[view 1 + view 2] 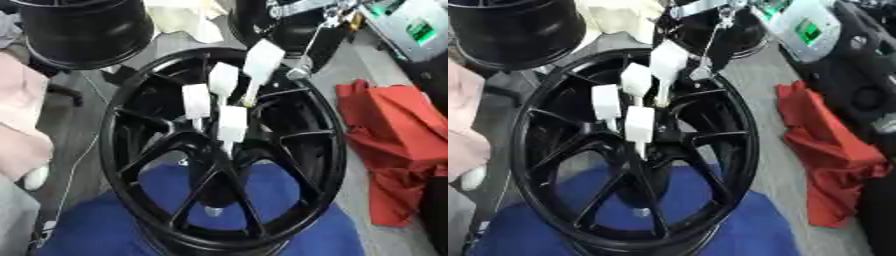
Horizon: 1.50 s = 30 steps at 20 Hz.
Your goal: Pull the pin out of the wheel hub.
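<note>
Right hand [293, 30] above hub [223, 140], grip unclear (three white pins [232, 124] below it)

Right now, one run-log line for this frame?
black spoked wheel hub on blue cloth | three white block-headed pins standing in centre, a fourth lifted out | robot hand at top right

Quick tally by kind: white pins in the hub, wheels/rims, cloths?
White pins in the wheel hub: 3
Black wheels: 3, the spoked wheel and two rims behind it
Cloths: 3, a blue cloth, a red cloth and a cream cloth
Total: 9
</note>
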Available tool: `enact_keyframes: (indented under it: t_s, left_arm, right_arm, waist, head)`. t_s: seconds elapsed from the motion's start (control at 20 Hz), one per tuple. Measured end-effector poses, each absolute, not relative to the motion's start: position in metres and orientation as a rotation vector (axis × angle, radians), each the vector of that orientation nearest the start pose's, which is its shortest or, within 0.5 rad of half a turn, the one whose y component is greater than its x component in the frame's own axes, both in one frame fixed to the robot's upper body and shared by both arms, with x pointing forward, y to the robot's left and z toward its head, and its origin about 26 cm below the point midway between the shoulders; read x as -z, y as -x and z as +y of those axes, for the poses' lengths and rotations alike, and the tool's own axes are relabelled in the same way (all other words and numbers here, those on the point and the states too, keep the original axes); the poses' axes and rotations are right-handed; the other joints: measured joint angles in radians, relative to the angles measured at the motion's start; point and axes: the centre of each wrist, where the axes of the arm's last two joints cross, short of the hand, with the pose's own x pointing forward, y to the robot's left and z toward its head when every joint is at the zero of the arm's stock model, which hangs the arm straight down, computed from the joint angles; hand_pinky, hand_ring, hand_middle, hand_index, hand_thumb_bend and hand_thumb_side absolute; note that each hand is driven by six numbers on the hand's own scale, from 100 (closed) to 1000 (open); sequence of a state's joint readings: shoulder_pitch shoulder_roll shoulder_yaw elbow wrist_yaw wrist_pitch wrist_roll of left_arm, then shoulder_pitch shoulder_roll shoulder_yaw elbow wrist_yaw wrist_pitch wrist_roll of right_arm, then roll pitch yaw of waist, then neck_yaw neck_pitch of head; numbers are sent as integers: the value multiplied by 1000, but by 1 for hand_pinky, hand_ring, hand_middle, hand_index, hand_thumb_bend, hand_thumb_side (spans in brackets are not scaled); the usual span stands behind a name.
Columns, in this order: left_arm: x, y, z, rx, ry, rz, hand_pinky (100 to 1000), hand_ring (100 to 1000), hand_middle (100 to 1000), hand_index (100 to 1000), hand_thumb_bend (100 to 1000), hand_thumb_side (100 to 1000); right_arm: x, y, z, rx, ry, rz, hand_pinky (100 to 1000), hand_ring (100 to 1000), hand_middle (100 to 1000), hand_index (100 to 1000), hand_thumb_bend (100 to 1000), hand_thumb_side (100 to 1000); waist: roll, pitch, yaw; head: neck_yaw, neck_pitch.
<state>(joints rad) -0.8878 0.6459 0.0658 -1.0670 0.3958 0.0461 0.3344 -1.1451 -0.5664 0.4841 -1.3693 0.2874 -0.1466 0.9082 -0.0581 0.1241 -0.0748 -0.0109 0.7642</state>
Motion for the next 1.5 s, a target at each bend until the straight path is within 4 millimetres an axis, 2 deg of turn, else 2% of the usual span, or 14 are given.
enact_keyframes:
  t_s: [0.15, 0.25, 0.55, 0.85, 0.9, 1.0, 1.05, 1.1, 1.2, 1.3, 1.4, 1.5]
  left_arm:
    - [-266, -440, 387, -289, -418, -1964, 781, 681, 712, 837, 189, 829]
    - [-265, -439, 391, -292, -432, -1961, 781, 680, 711, 837, 189, 828]
    - [-266, -433, 403, -307, -470, -1957, 781, 679, 710, 837, 186, 828]
    - [-264, -428, 414, -314, -508, -1947, 782, 678, 710, 837, 183, 826]
    - [-263, -427, 417, -319, -515, -1945, 782, 678, 710, 837, 183, 826]
    - [-261, -425, 421, -328, -524, -1941, 782, 678, 709, 837, 182, 826]
    - [-261, -424, 423, -335, -527, -1940, 782, 678, 709, 837, 182, 825]
    - [-261, -423, 424, -338, -530, -1938, 782, 678, 710, 837, 182, 825]
    - [-259, -422, 426, -345, -534, -1935, 783, 678, 710, 837, 181, 825]
    - [-259, -421, 428, -353, -534, -1933, 783, 678, 710, 837, 181, 825]
    - [-258, -421, 428, -355, -533, -1931, 783, 678, 710, 837, 180, 825]
    - [-257, -421, 428, -357, -532, -1931, 783, 677, 709, 837, 180, 825]
  right_arm:
    - [-345, -416, -184, -2056, 348, -1528, 816, 634, 401, 482, 100, 100]
    - [-353, -414, -206, -1986, 382, -1541, 816, 630, 401, 482, 100, 100]
    - [-350, -403, -308, -1633, 540, -1553, 811, 616, 407, 486, 100, 100]
    - [-334, -381, -407, -1231, 754, -1515, 808, 618, 427, 506, 100, 100]
    - [-330, -377, -422, -1166, 803, -1488, 811, 630, 452, 530, 100, 100]
    - [-321, -371, -446, -1059, 894, -1426, 830, 721, 625, 694, 100, 100]
    - [-315, -369, -456, -1018, 929, -1390, 848, 785, 772, 795, 100, 100]
    - [-309, -368, -464, -990, 952, -1357, 864, 834, 840, 849, 100, 100]
    - [-301, -366, -472, -962, 977, -1303, 879, 882, 904, 896, 100, 112]
    - [-299, -365, -476, -953, 986, -1277, 881, 898, 914, 904, 100, 139]
    - [-299, -365, -477, -947, 993, -1273, 879, 895, 912, 904, 100, 202]
    - [-299, -364, -477, -940, 999, -1280, 870, 865, 874, 879, 100, 232]
  waist:
    - [-1, -1, -14]
    - [-2, -1, -23]
    - [1, -6, -35]
    - [20, -7, -50]
    - [24, -7, -52]
    - [32, -7, -57]
    - [35, -8, -59]
    - [39, -9, -61]
    - [47, -13, -66]
    - [56, -18, -70]
    - [60, -19, -73]
    - [61, -20, -75]
  head:
    - [11, 0]
    - [20, 0]
    - [47, 0]
    - [63, 0]
    - [66, 0]
    - [71, 0]
    - [71, 0]
    - [72, 0]
    - [73, 0]
    - [73, 0]
    - [73, 0]
    - [73, 0]
